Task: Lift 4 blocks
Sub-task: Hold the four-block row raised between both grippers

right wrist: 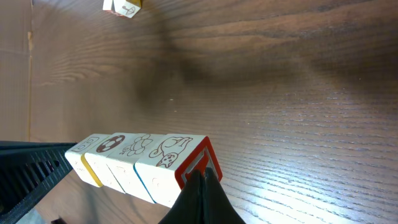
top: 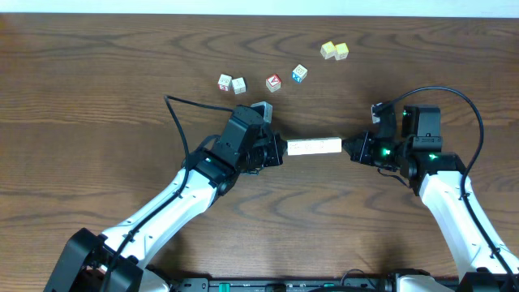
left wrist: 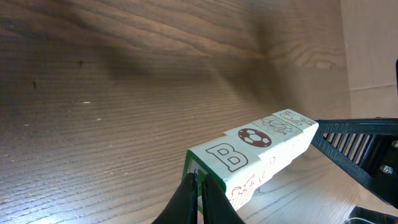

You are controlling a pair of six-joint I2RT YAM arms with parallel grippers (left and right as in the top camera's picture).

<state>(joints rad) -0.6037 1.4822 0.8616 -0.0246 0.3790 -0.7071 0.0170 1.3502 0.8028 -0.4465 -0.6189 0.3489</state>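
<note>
The blocks (top: 314, 147) are forming one end-to-end row at the middle of the tabletop (top: 97, 97), and we are clamping it lengthwise between the left end effector (top: 283, 150) and the right end effector (top: 345, 148), each one pressed together. We are risking a buckle: any easing or sideways drift by either arm lets the middle blocks drop.

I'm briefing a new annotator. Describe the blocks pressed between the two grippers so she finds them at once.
On the wooden table, look at the centre. Four cream blocks form one bar, squeezed end to end by the shut left gripper and right gripper. Unlike the loose cubes farther back, they are joined in one row.
</note>
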